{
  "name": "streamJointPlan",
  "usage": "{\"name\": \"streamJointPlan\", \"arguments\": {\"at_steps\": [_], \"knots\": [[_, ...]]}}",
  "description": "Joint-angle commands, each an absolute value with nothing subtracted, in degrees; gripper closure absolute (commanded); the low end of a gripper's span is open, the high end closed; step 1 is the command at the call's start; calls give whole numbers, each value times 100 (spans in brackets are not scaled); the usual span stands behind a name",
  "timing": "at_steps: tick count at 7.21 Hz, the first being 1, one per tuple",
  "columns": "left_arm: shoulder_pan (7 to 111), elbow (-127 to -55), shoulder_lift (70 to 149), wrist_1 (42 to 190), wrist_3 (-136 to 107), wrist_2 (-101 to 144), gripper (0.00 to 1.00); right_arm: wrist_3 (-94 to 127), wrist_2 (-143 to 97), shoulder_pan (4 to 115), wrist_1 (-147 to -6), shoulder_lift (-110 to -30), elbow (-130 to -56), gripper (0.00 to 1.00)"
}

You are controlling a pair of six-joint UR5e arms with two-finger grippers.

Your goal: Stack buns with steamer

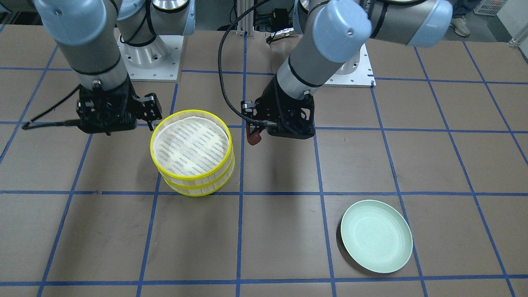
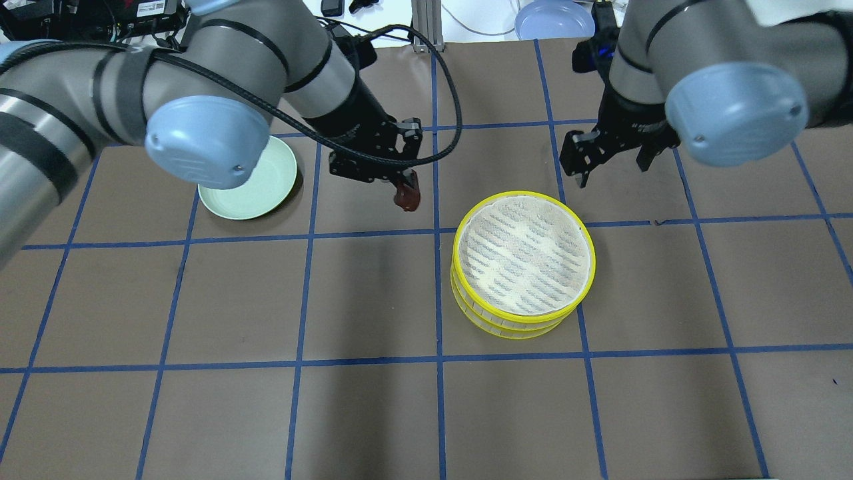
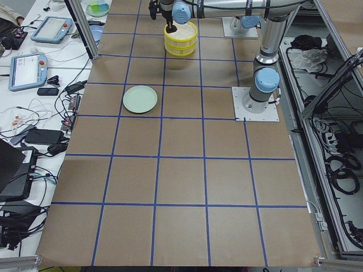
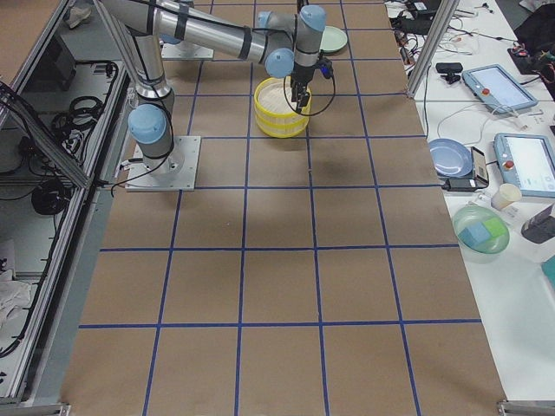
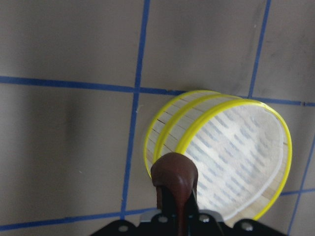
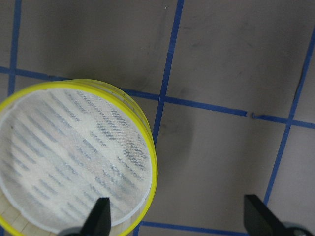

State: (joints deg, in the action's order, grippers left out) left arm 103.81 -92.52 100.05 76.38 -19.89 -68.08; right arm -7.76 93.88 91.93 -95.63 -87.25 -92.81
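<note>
from the front, the brown bun is seen held above the tabletop, just beside the stacked steamer. from overhead, it is pinched by the left fingers. in the right wrist view, the right fingers are spread and empty. the bun is judged light and soft, best gripped gently across its middle.

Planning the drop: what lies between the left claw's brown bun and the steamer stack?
Overhead view: only bare table and one blue tape line separate the brown bun from the steamer stack.
</note>
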Motion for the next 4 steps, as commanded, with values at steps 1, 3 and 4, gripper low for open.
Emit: {"name": "streamJointPlan", "arguments": {"at_steps": [1, 3, 4], "knots": [[11107, -9647, 10369, 6861, -2232, -6619, 100, 6, 9010, 9176, -8503, -8930, -8082, 0], [11284, -9949, 10852, 5805, -2599, -6313, 100, 184, 9018, 9158, -8429, -8904, -7831, 0], [11398, -9941, 10959, 5749, -2758, -6328, 96, 567, 8991, 9141, -8429, -8912, -7848, 0]]}}
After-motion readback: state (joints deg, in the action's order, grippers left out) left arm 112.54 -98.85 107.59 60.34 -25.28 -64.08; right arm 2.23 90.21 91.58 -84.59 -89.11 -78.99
